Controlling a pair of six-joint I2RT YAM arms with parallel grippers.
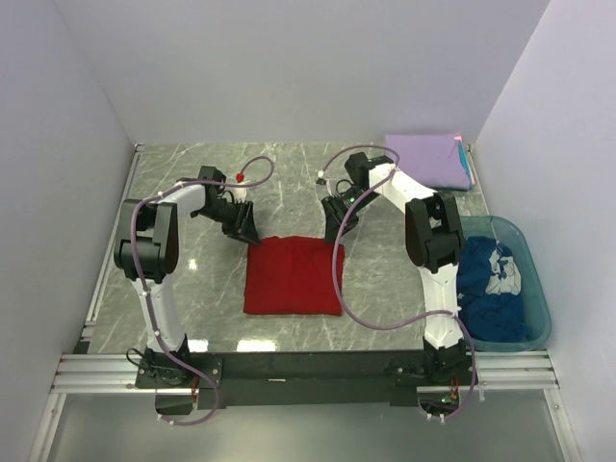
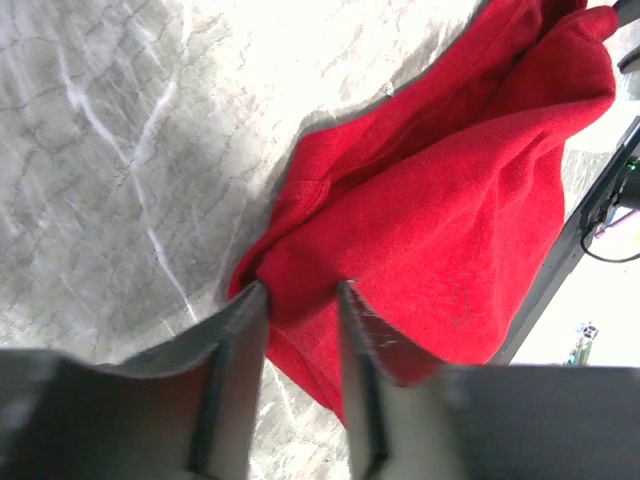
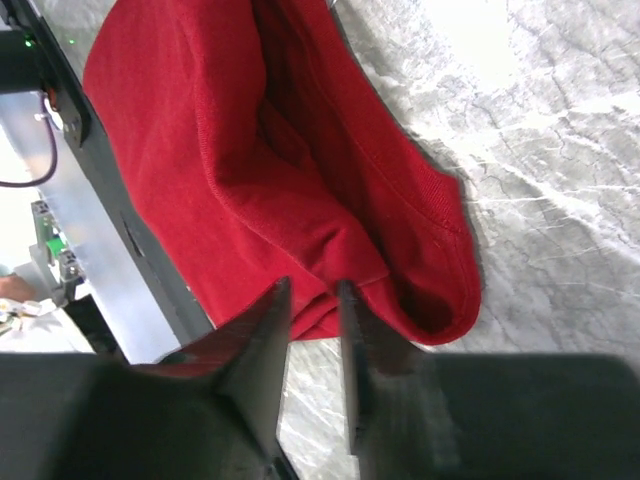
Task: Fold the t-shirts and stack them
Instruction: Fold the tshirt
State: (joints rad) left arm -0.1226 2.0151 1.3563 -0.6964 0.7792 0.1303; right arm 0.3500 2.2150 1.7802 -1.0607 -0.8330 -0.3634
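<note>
The red shirt lies folded into a flat square on the desk, with one hand at each of its far corners. The left hand is down on the far left corner. In its wrist view, the jaws stand close together with a bunched fold of red cloth not yet clamped between them, and the rest of the shirt spreads away beyond the hand.

The right hand sits on the far right corner. Its jaws are nearly together and closing on the hem there. The two hands stand apart, level with each other across the shirt's far edge.

A lavender shirt lies folded flat beyond the right hand and to its right. A blue shirt sits crumpled in a tub, to the right of that hand and nearer the arm bases.
</note>
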